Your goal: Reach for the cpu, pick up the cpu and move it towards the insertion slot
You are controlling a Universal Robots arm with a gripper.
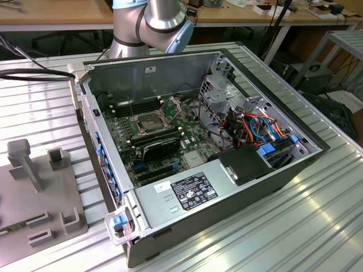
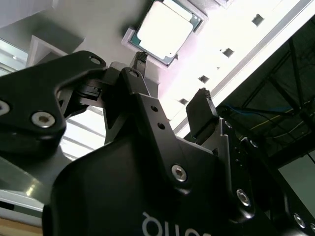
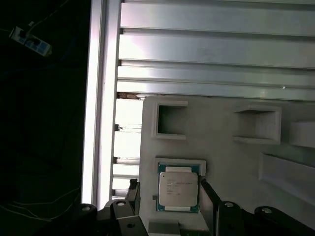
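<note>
Clearly, the gripper [image 3: 167,187] is open: its two black fingers [image 3: 132,189] stand apart and are not closed on anything. In the first wrist view the cpu [image 3: 178,189] lies flat between the two fingertips, with its silver-grey top toward the camera. One finger is at each side of it, close to its edges, but I cannot tell whether they touch it. The cpu sits in a shallow square pocket of a pale grey plate [image 3: 221,128], near one edge of that plate. The same grey plate has two more square pockets [image 3: 170,120] a little further from the gripper. It rests on a ribbed aluminium table [image 3: 206,49].

In the second wrist view the gripper [image 2: 170,86] is seen along its own body. The cpu [image 2: 165,32] appears beyond the fingertips, bright and square in its pocket.

In the exterior view the insertion slot [image 1: 146,122] is on the green board [image 1: 119,133] inside the open computer case [image 1: 142,73], toward the exterior view's left part of the case. Its metal retention plate [image 1: 172,105] is tilted up, and the dark square centre is uncovered. The arm [image 1: 161,17] rises behind the far wall of the case.
</note>
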